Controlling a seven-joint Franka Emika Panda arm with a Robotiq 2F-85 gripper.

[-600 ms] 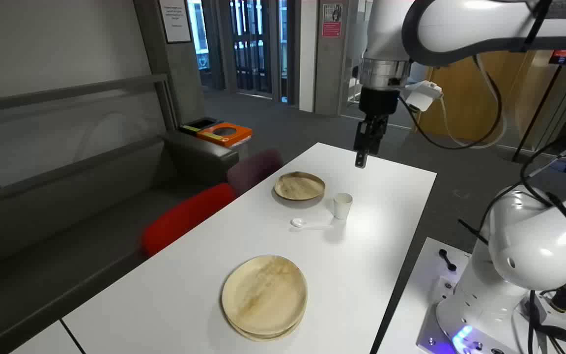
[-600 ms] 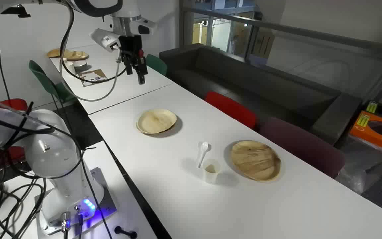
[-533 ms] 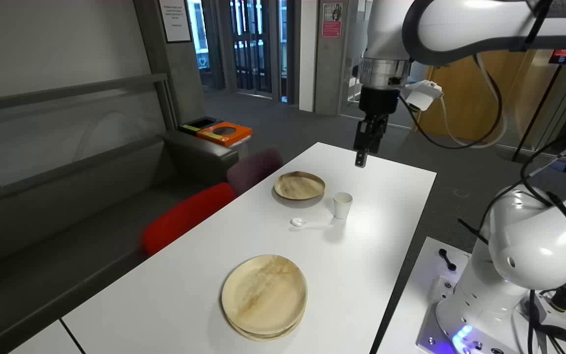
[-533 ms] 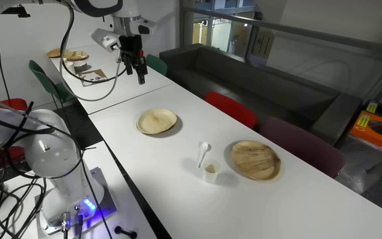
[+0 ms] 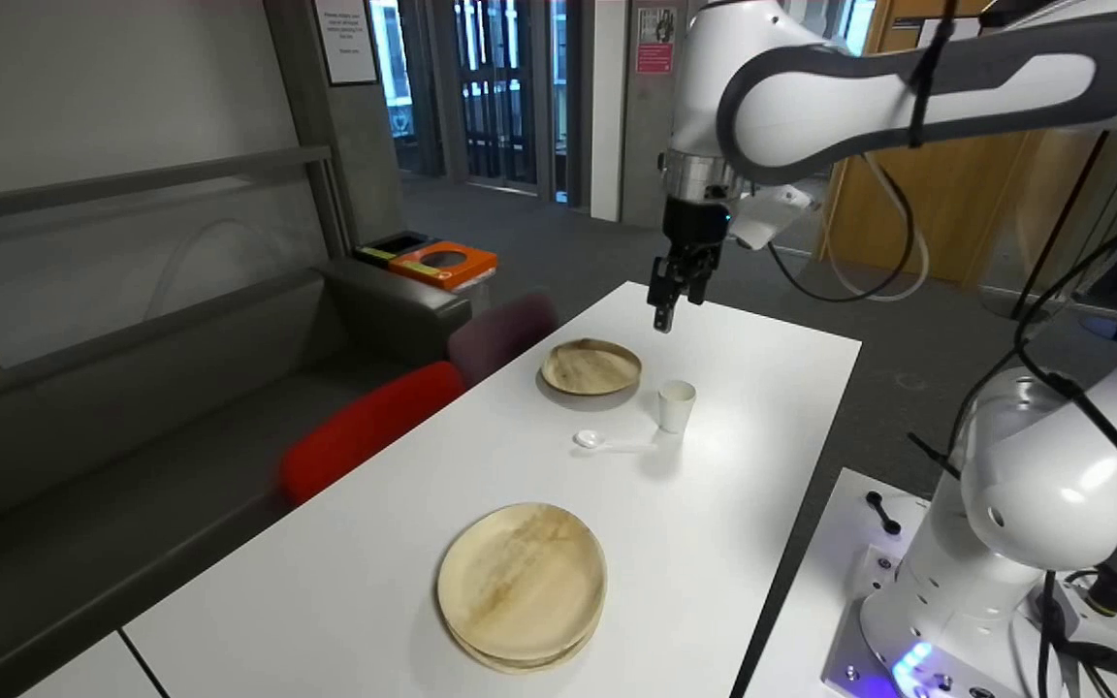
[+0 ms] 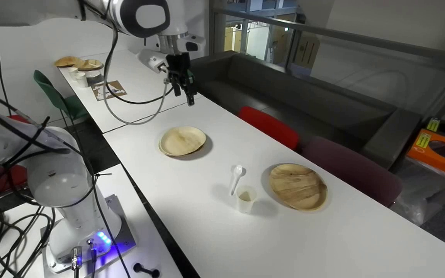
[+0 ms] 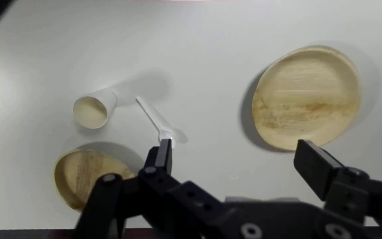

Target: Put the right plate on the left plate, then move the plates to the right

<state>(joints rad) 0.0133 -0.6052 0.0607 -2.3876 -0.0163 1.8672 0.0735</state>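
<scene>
The right plate, a smaller deep wooden dish, stands on the white table in both exterior views and at lower left in the wrist view, partly hidden by a finger. The left plate, wider and flatter, lies apart from it in both exterior views and at right in the wrist view. A second edge shows under its rim; I cannot tell if it is a stack. My gripper hangs high above the table, open and empty, also seen in an exterior view and the wrist view.
A white cup stands upright between the plates, close to the right plate. A white spoon lies beside the cup. A red chair and a purple chair stand along the table's sofa side.
My gripper has moved out from the robot base toward the sofa side, left in an exterior view and right in another. The plates, cup and spoon have not moved.
</scene>
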